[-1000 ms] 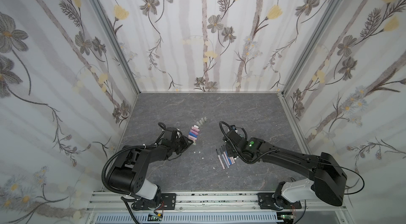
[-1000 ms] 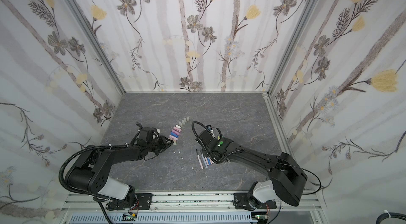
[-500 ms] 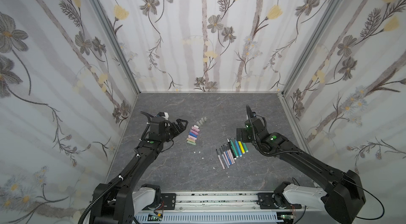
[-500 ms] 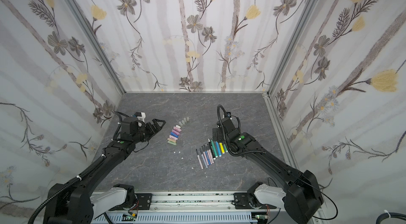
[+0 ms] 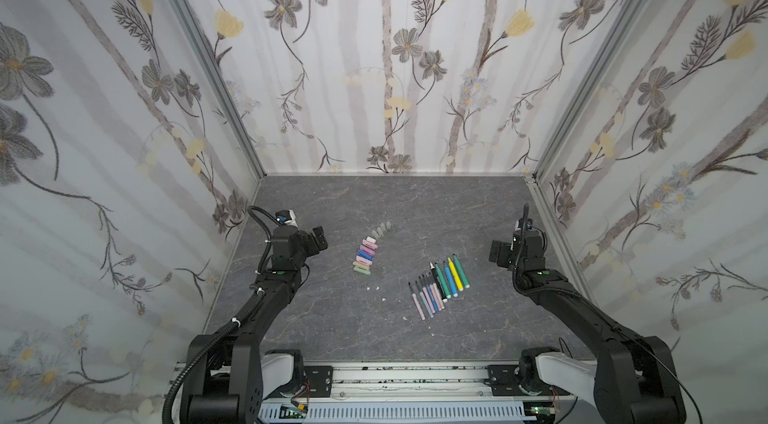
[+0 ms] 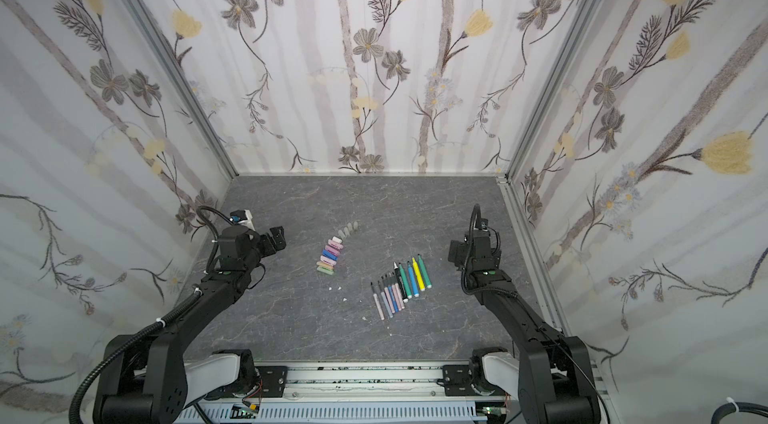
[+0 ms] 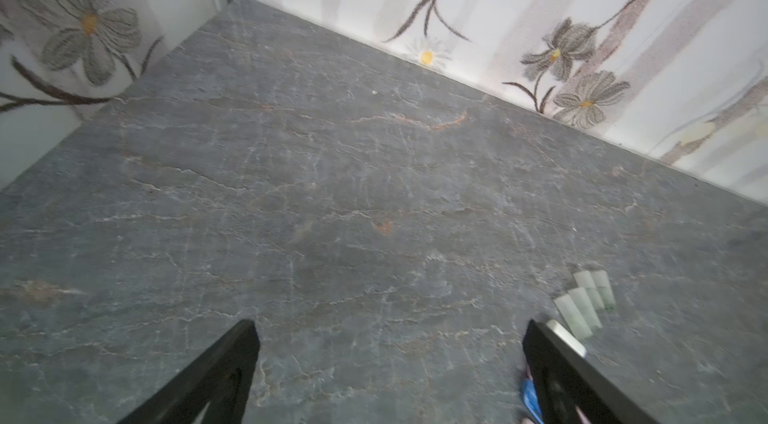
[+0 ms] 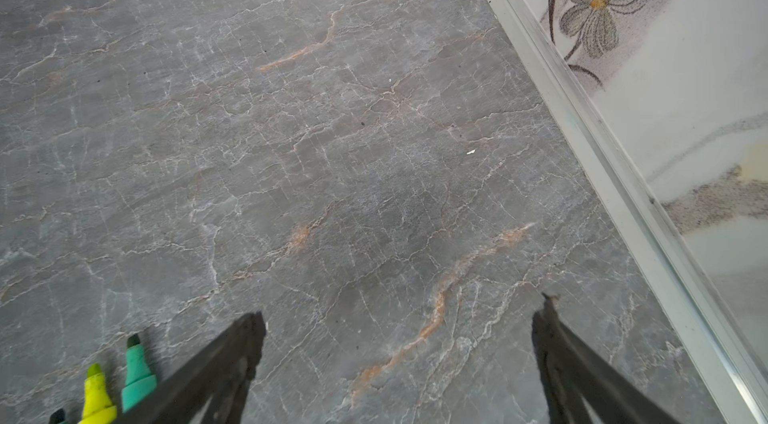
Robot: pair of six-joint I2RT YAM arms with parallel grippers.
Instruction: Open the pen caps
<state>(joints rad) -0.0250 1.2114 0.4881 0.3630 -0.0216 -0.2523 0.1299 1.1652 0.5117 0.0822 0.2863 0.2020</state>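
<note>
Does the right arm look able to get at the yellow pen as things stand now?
Probably yes. The right hand hangs open beside the pens, only bare table between. The green pen lies close beside the yellow pen on that side, so gripping may be tight.

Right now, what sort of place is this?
Probably a robot test booth: two arms on a metal rail, flowered walls boxing in a grey tabletop, pens and caps in rows.
</note>
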